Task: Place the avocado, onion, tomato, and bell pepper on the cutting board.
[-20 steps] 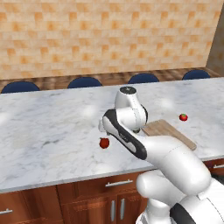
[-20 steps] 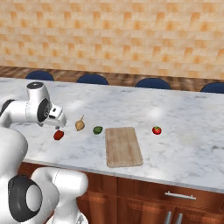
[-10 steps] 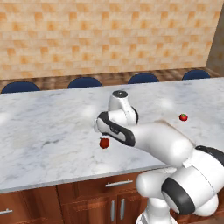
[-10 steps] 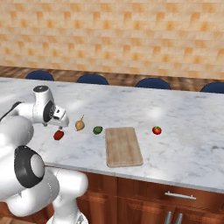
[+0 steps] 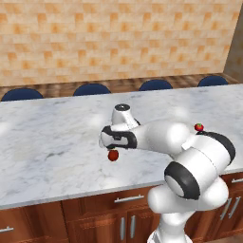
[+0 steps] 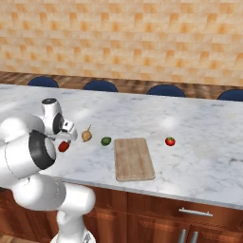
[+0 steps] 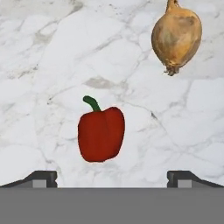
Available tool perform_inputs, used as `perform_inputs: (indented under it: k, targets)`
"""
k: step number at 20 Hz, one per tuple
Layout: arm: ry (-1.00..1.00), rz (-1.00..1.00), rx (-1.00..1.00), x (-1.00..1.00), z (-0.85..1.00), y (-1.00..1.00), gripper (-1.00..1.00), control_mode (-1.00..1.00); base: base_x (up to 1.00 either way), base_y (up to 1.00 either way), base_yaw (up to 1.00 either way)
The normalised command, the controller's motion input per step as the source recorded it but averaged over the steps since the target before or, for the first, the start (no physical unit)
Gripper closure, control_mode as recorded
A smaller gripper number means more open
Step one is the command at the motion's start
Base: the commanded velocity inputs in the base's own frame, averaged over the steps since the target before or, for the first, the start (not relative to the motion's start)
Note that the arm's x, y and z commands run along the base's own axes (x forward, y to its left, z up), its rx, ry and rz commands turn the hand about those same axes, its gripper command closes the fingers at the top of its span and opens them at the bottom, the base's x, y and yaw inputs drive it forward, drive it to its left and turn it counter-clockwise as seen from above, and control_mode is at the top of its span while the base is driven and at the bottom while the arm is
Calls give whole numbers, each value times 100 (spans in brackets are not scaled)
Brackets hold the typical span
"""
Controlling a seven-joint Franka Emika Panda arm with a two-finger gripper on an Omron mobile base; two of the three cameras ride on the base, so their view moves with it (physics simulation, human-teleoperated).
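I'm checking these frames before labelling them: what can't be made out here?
- Left base view: the robot arm hides the cutting board, onion and avocado.
- Hand view: the gripper shows just its fingertips at the bottom edge; its height above the bell pepper is unclear.
- Right base view: the tomato is too small for detail.

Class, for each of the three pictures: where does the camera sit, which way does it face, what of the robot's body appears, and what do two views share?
Left base view: behind-left, facing the counter; the arm crosses to the bell pepper.
Right base view: behind-right, facing the cutting board, avocado, tomato; arm at left.
Hand view: on the hand, looking down at the pepper and onion; open gripper tips below.
Shared: pepper, tomato, counter.
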Motion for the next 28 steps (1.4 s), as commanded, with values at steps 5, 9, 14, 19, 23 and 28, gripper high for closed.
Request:
perform_inputs:
  k: [5,9,14,19,23,28]
  targets:
    - [3,-1,-2,29,-32,16,-100,-100,0,0,0]
    - [2,-2,0,23,-25,1,-100,-100,0,0,0]
    - [5,-6,-1,3,-32,0,-100,-100,0,0,0]
    - [7,-8,-2,0,-34,0,-100,-100,0,0,0]
    - [5,-7,-1,5,-34,2,-100,-100,0,0,0]
    - [0,-3,0,10,-9,9,100,-100,0,0,0]
